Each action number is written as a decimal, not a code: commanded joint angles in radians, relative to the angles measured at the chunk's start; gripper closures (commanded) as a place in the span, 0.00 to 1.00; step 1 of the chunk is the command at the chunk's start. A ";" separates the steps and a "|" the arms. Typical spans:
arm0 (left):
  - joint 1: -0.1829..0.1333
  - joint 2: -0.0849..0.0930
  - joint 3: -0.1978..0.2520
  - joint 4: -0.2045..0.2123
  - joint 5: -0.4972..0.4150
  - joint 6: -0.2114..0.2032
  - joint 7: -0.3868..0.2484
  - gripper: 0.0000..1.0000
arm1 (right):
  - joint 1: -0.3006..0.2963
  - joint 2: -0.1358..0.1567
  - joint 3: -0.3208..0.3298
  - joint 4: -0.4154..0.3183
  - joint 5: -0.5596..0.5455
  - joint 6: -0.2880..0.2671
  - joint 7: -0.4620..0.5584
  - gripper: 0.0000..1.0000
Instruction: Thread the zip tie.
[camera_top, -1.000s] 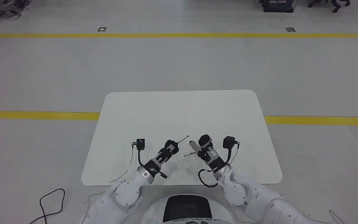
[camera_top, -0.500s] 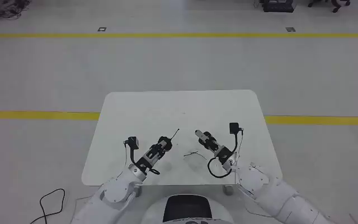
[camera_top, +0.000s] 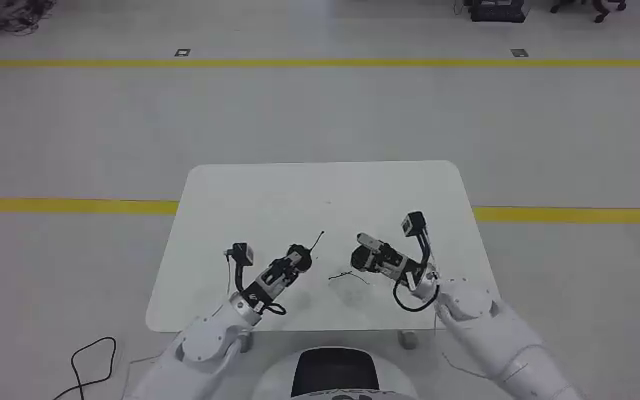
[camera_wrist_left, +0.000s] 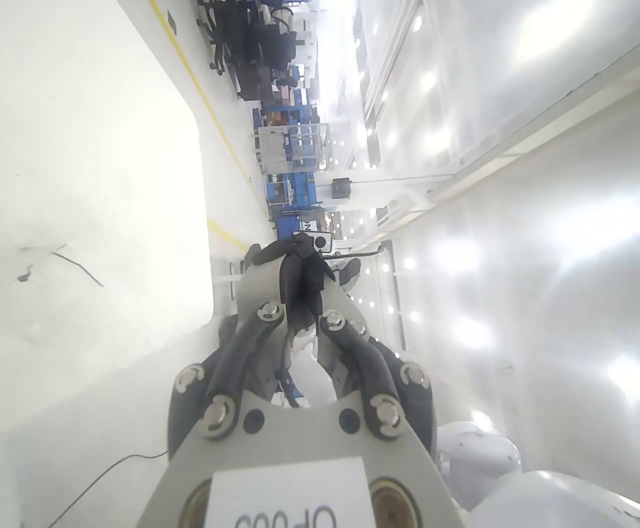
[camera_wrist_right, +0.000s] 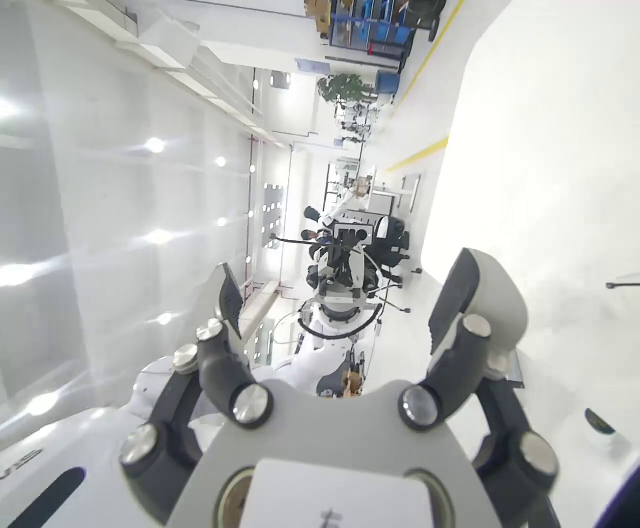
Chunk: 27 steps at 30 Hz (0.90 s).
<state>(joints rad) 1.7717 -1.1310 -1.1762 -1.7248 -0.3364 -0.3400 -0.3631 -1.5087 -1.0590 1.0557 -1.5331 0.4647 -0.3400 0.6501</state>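
Top view: left gripper (camera_top: 297, 260) is clamped on the zip tie (camera_top: 316, 243), over the middle of the table (camera_top: 300, 190). The tie's long axis runs diagonally away from the robot, with the free tip toward the right side. Right gripper (camera_top: 360, 250) stands spread and empty near that tip; I judge it best placed to receive. I cannot identify the thin dark strand (camera_top: 345, 276) lying between them.

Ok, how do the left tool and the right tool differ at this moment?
The left tool is shut, while the right tool is open. The left tool pinches a black zip tie that sticks out past its tips; the right tool holds nothing. Both are above the white table.
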 joint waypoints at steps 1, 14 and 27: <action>-0.001 -0.010 -0.003 0.004 -0.012 0.000 -0.025 1.00 | -0.004 -0.032 0.032 0.034 0.015 0.000 0.079 0.00; -0.009 -0.050 -0.007 0.022 -0.066 0.000 -0.111 1.00 | -0.011 -0.129 0.102 0.129 0.047 0.000 0.252 0.00; -0.036 -0.090 0.062 0.073 -0.537 0.000 -0.246 1.00 | 0.018 -0.161 0.053 0.320 0.510 0.039 0.513 0.00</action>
<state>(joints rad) 1.7404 -1.2169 -1.1198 -1.6661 -0.8510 -0.3400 -0.5851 -1.4956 -1.2154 1.1161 -1.2340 0.9306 -0.3010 1.1356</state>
